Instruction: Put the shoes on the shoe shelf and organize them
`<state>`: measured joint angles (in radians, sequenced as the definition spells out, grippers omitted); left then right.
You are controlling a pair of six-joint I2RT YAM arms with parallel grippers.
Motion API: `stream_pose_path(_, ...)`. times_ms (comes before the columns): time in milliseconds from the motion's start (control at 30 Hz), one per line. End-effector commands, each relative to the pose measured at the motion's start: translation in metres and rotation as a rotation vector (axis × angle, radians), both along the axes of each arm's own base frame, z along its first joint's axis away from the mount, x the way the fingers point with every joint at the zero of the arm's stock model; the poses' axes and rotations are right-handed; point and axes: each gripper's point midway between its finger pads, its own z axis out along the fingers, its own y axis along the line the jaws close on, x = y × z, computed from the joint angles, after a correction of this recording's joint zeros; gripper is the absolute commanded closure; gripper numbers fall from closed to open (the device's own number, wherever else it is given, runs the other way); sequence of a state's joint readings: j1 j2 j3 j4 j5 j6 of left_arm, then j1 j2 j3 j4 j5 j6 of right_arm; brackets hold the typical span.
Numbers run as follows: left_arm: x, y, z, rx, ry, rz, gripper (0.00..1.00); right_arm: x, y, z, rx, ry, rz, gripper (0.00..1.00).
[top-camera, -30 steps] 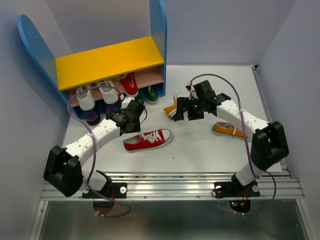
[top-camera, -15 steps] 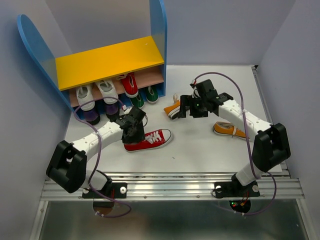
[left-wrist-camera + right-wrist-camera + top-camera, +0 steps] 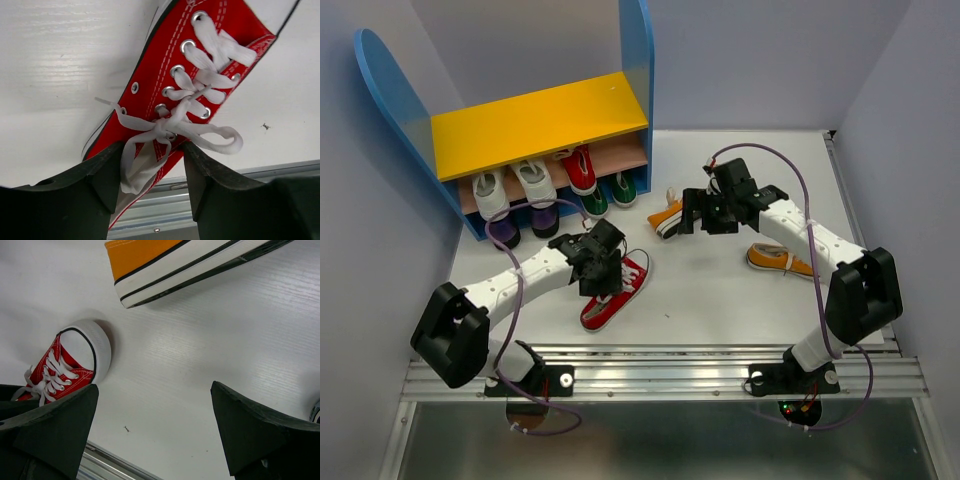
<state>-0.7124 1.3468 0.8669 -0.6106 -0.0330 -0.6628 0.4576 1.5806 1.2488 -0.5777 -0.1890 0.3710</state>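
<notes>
red shoe (image 3: 190,85) is straddled at collar by part-open left gripper (image 3: 150,185) for shelving | right gripper (image 3: 155,420) is held spread near orange shoe (image 3: 165,260)

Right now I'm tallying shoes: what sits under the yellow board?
Under the yellow board, poking out: two white shoes, two purple shoes below them, a red shoe and two green shoes. Their far ends, and anything deeper, are hidden.

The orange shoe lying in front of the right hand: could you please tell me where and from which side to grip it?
I would pinch the orange shoe across its narrow middle, one finger on each canvas side, coming down from above. It lies long and slim on the table, and the open right hand is next to it.
</notes>
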Motion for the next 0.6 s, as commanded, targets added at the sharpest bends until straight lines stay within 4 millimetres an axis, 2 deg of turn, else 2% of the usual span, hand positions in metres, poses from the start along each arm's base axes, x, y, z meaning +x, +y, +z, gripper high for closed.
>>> stream_pose_path(0, 0.001, 0.004, 0.030, 0.037, -0.040, -0.024, 0.41, 0.005, -0.001, 0.022, 0.025, -0.052, -0.017, 0.00)
stream_pose_path(100, 0.002, 0.004, 0.041, 0.059, -0.070, -0.045, 0.46, 0.005, 0.000, 0.022, 0.027, -0.049, -0.017, 0.00)
stream_pose_path(333, -0.024, 0.004, 0.027, 0.195, -0.031, -0.109, 0.47, 0.007, 0.002, 0.022, 0.036, -0.044, -0.016, 0.00)
stream_pose_path(567, -0.027, 0.013, 0.029, 0.284, -0.059, -0.075, 0.45, 0.007, 0.003, 0.019, 0.033, -0.037, -0.014, 0.00)
